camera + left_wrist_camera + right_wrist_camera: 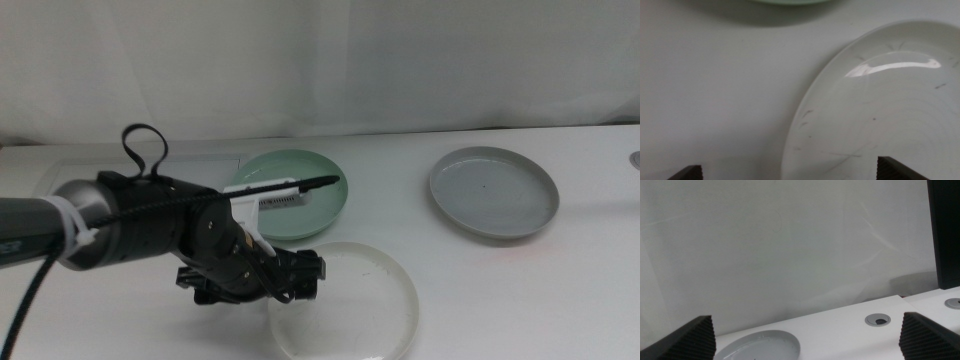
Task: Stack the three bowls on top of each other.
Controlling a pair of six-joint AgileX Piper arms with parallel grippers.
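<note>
On the white bench [560,290], with the grey bowl [493,192] at two o'clock and the mint green bowl [296,192] at twelve, the left end effector [300,272], released, should straddle the white bowl [345,300]'s nine-o'clock rim squarely before clenching.

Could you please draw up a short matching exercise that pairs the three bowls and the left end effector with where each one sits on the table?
Things:
1. white bowl
2. green bowl
3. grey bowl
4. left end effector

Places:
A. far right, alone, nothing near it
B. front centre, nearest the camera
C. at the white bowl's left rim, jaws open
D. back centre, partly hidden by the left arm

Pairs: 1-B, 2-D, 3-A, 4-C
</note>
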